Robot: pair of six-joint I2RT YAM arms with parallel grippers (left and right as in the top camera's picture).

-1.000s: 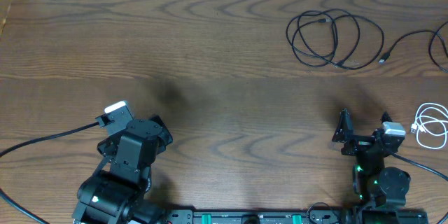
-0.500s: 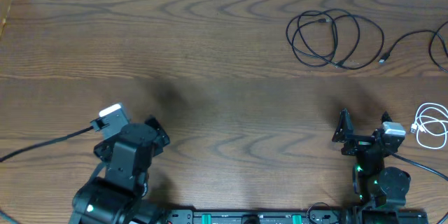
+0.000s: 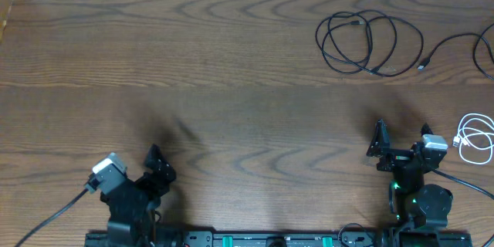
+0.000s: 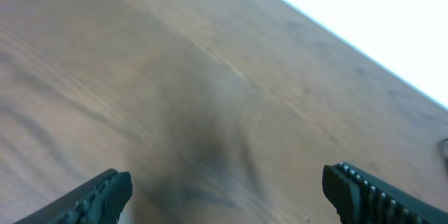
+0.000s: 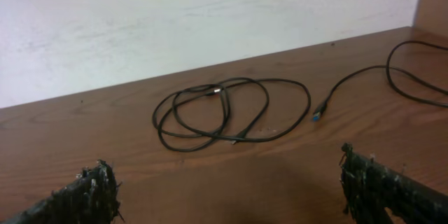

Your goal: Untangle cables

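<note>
A coiled black cable (image 3: 369, 42) lies far right, a second black cable (image 3: 448, 42) beside it, a bundled white cable (image 3: 477, 140) nearer.

coiled cable (image 3: 367, 42): far right | short cable (image 3: 477, 140): near right edge

A dark brown, wood-grained surface (image 3: 231, 54) fills the view, and a pale white wall (image 5: 175, 14) runs along its far edge.

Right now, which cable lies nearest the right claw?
The white cable, bundled just beside the right claw; the coiled black cable and the other black cable lie much farther off.
</note>
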